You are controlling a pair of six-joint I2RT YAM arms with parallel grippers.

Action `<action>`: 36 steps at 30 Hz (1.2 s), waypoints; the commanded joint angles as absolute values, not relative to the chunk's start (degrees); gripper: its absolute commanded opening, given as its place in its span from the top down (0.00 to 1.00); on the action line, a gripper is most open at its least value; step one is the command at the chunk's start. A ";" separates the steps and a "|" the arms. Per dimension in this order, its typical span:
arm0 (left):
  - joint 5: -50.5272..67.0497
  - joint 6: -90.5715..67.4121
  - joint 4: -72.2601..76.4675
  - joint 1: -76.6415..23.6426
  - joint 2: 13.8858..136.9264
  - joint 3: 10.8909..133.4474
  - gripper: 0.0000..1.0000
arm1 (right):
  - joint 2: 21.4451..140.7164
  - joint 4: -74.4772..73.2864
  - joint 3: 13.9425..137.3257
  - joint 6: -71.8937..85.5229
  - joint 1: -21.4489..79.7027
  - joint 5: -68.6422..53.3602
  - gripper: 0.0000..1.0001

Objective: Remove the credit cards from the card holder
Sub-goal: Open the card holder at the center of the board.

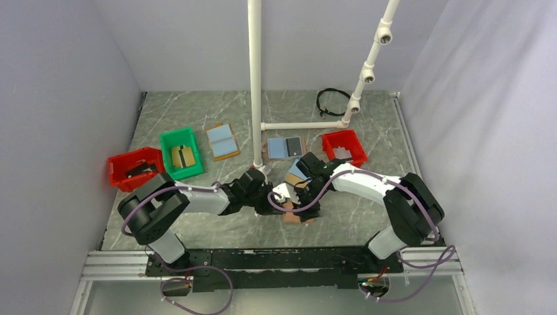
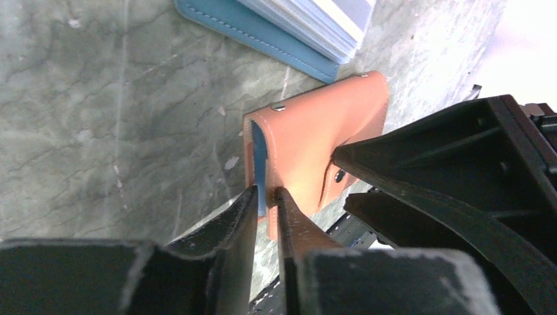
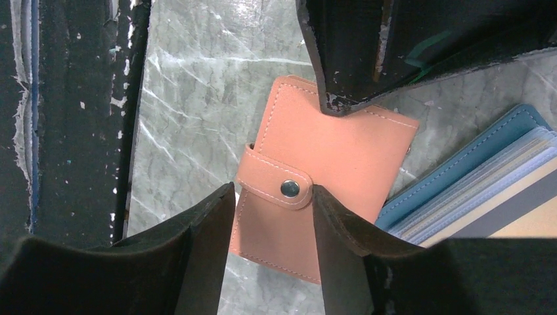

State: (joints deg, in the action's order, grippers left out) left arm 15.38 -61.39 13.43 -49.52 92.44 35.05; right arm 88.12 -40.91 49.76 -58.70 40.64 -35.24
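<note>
The card holder (image 1: 297, 218) is a closed tan-brown wallet with a snap strap, held between both arms at the table's middle front. Its blue lining (image 2: 259, 157) shows at the open edge. No credit cards show; the closed holder hides its inside. My left gripper (image 2: 267, 193) is shut on that open edge of the card holder (image 2: 315, 138), one finger at the lining and one on the cover. My right gripper (image 3: 272, 190) is part open across the strap of the card holder (image 3: 341, 151), a finger against each end, the snap between them. The snap is fastened.
A blue-rimmed holder (image 1: 297, 172) full of cards lies right behind the work spot, also seen as the blue holder (image 3: 460, 177). Farther back lie an open holder with blue and dark grey halves (image 1: 284, 147), an open all-blue holder (image 1: 221, 140), a green bin (image 1: 181, 152), two red bins (image 1: 136, 167) (image 1: 344, 147) and a white pole (image 1: 255, 85).
</note>
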 commanded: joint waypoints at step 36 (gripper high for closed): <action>7.15 -64.97 14.75 -49.84 75.86 20.50 0.62 | 73.39 -37.36 44.65 -63.99 43.42 -38.81 1.00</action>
State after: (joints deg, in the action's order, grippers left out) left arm 9.47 -64.27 16.16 -49.69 82.35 24.34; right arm 75.77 -40.14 44.84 -64.45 43.33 -37.98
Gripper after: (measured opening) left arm 0.270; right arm 0.009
